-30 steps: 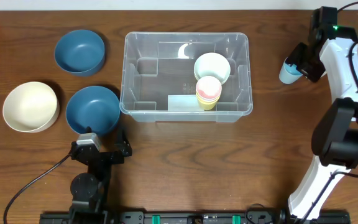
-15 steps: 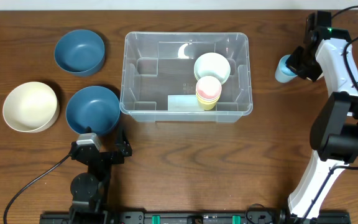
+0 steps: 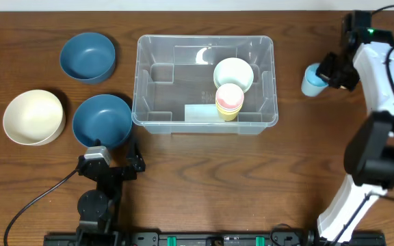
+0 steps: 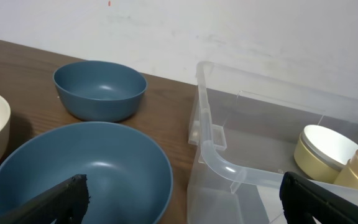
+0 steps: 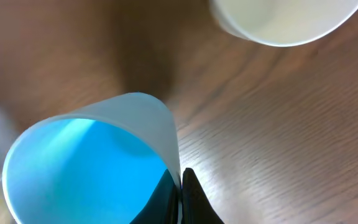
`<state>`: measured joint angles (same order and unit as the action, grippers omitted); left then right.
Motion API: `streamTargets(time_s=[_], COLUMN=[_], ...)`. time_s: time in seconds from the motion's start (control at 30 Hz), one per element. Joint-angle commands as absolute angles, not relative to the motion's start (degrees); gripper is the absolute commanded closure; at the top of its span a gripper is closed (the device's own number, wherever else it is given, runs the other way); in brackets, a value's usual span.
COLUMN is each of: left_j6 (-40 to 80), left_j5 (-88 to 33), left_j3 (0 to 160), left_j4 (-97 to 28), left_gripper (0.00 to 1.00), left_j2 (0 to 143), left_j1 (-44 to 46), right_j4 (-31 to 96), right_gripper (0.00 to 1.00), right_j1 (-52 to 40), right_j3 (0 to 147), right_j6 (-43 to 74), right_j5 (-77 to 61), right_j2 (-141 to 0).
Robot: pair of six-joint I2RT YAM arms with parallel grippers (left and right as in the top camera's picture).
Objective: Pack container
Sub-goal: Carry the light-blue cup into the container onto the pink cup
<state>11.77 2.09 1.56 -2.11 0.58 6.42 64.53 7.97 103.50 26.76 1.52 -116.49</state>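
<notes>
white right arm [image 3: 377, 72], black joints, green light [image 3: 369, 30]; black left arm [image 3: 100, 183], black cable [image 3: 34, 200].

Overhead looks straight down on the whole counter [image 3: 197, 191]. Left wrist sits low at the near edge, facing level past a bowl [image 4: 79, 168] and the container [image 4: 218, 158] to the wall [image 4: 229, 31]; right wrist peers down, very close, into a cup [image 5: 86, 162]. Overhead shares all three.

Container [image 3: 163, 92] mid-table, in its right half a small bowl [image 3: 233, 72] behind a stack of cups [image 3: 229, 101], three bowls to its left, far bowl [image 3: 87, 56], near bowl [image 3: 102, 120] just beyond my left gripper [image 3: 109, 162], side bowl [image 3: 33, 117] leftmost, cup [image 3: 312, 79] well right, in my right gripper [image 3: 322, 74].
</notes>
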Motion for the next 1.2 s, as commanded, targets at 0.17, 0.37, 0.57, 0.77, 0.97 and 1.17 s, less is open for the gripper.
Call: streamTargets(time_s=[0.17,0.37,0.57,0.77,0.97,1.17], left_j6=[11.0,11.0,11.0,11.0,11.0,11.0], left_j5=[2.96,2.96,2.96,2.96,2.96,2.96], left_j3=[0.23,0.23,0.23,0.23,0.23,0.23], left_j4=[-4.03,-4.03,-4.03,-4.03,-4.03,-4.03], left_gripper=[0.02,0.02,0.02,0.02,0.02,0.02], left_j2=[0.23,0.23,0.23,0.23,0.23,0.23], left_j1=[6.02,6.02,6.02,6.02,6.02,6.02], right_j4=[65.41,65.14,65.82,67.96,70.98,71.5], right_gripper=[0.99,0.98,0.98,0.99,0.98,0.98], right_j1=[2.52,-7.84,-18.06,-23.09,-25.08,-25.15], right_j3=[104.22,104.2,104.14,104.12,104.12,104.12], right_j6=[17.5,17.78,21.04,22.28,24.01,24.62], right_j5=[-7.79,-7.66,-2.72,-1.89,0.36,0.67], right_j2=[-92.73,-88.62,-92.77,-98.76,-103.31,-104.18])
